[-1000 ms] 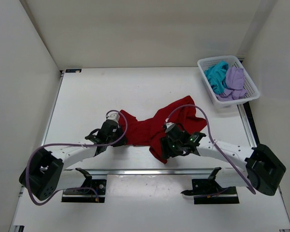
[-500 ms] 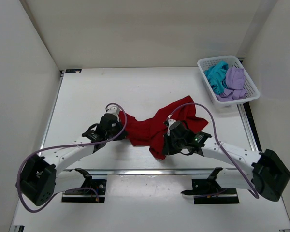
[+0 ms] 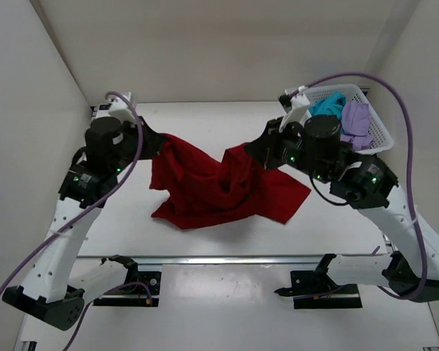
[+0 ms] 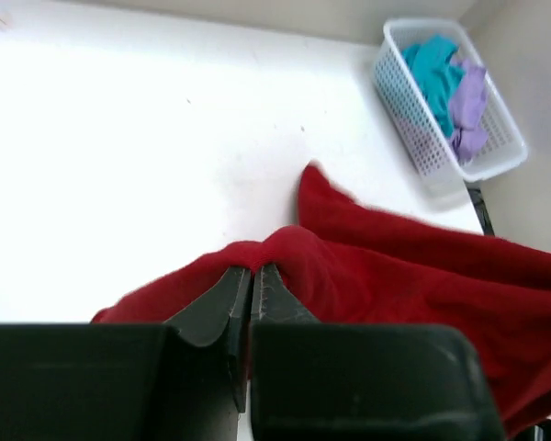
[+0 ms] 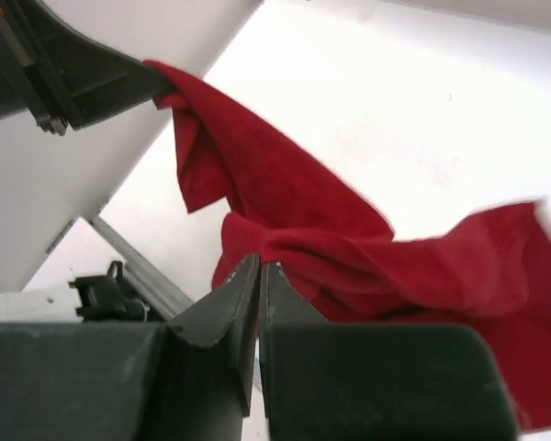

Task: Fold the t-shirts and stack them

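Evidently limp and light, the dark red soft-fabric t-shirt sags between both arms over the white table. The left gripper and right gripper are each pinched tight on a bunched fold. Holding it by shoulder seams or hem corners would likely spread it flatter.

Looks like a robotics lab test cell. Shows in the bare white table under the left fingers and right fingers, plain white panels boxing it in ahead of and beside them, a metal mounting rail behind them, purple cables looped over white arms, a white mesh basket beyond the right fingers.
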### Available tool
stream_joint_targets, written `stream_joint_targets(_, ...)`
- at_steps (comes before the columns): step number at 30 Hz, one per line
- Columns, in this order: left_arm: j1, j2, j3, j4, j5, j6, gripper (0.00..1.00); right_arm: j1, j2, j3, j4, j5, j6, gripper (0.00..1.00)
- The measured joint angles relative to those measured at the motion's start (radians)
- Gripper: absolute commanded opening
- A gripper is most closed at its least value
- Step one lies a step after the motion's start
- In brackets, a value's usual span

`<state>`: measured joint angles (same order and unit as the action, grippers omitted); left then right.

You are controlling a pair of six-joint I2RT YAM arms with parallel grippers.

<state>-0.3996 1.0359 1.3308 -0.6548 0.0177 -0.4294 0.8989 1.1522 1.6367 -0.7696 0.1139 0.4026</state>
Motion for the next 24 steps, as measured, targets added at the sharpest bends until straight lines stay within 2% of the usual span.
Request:
stream_joint_targets(2, 0.048, -0.012, 0.069, -0.051, 0.022, 0.018, 0.0, 0.003, 0.048, 0.133, -0.047, 0.018, -0.028, 0.0)
stream_joint_targets(4, 0.087, -0.017, 0.115, -0.085, 0.031, 0.031, 0.0, -0.058, 0.09, 0.219, -0.061, -0.019, -0.056, 0.0)
stream_joint_targets(10, 0.144, 0.036, 0.085, -0.065, 0.02, 0.048, 0.0, -0.475, 0.223, 0.196, -0.008, -0.216, -0.097, 0.0)
stream_joint_targets(14, 0.181, 0.225, 0.043, 0.006, 0.006, 0.044, 0.0, -0.589, 0.463, 0.246, 0.025, -0.306, -0.111, 0.0)
stream_joint_targets(17, 0.198, 0.473, 0.117, 0.018, -0.048, 0.038, 0.03, -0.645, 0.761, 0.485, -0.027, -0.377, -0.113, 0.0)
stream_joint_targets(19, 0.21, 0.658, 0.262, 0.007, -0.075, 0.034, 0.13, -0.685, 0.979, 0.738, -0.058, -0.424, -0.098, 0.0)
stream_joint_targets(20, 0.216, 0.758, 0.371, -0.016, -0.083, 0.031, 0.33, -0.706, 1.068, 0.846, -0.056, -0.451, -0.079, 0.04)
stream_joint_targets(21, 0.222, 0.848, 0.488, -0.03, -0.084, 0.029, 0.54, -0.731, 1.126, 0.904, -0.033, -0.484, -0.053, 0.16)
stream_joint_targets(22, 0.228, 0.922, 0.592, -0.033, -0.081, 0.031, 0.63, -0.759, 1.155, 0.916, -0.008, -0.518, -0.022, 0.22)
stream_joint_targets(23, 0.235, 0.993, 0.708, -0.045, -0.078, 0.023, 0.8, -0.789, 1.168, 0.909, 0.0, -0.554, 0.005, 0.33)
stream_joint_targets(24, 0.239, 1.034, 0.776, -0.041, -0.08, 0.028, 0.92, -0.818, 1.168, 0.891, 0.012, -0.58, 0.028, 0.4)
